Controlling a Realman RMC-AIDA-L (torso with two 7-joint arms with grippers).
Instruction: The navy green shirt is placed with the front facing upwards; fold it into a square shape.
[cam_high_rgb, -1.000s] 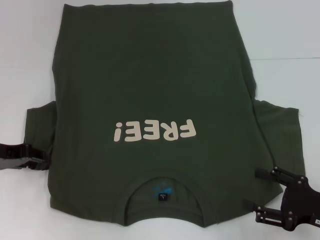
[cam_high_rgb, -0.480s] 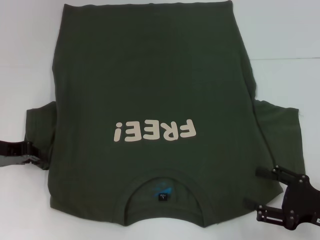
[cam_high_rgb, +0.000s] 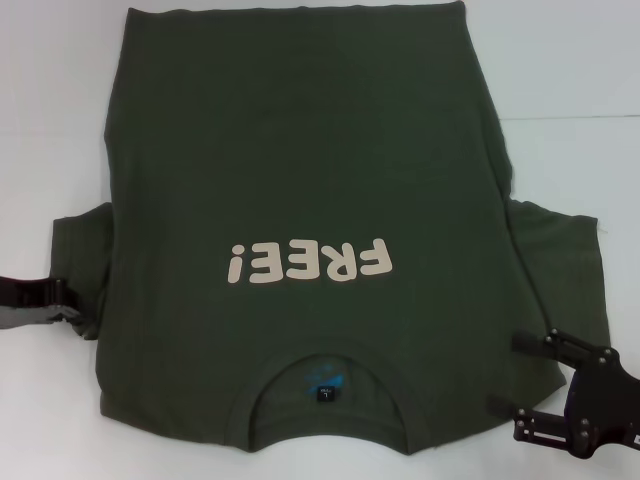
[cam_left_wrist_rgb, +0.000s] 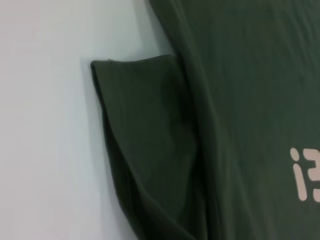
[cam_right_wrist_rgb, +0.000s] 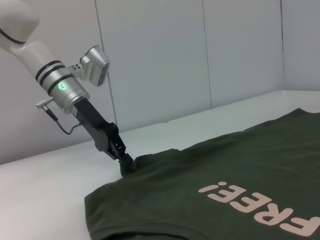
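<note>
Low, left claw (cam_high_rgb: 78, 318) pinching the navy green shirt (cam_high_rgb: 300, 180) sleeve.

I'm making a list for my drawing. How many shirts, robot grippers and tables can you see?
Shirts: 1, the navy green shirt
Grippers: 2, the left gripper at a sleeve, the right gripper open beside the other sleeve
Tables: 1, the white table
Total: 4

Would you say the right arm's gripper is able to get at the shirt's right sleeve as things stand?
Probably yes. The right gripper sits open at the near right corner of the navy green shirt, and the right sleeve lies flat on the white table just beyond it, with nothing between them.
</note>
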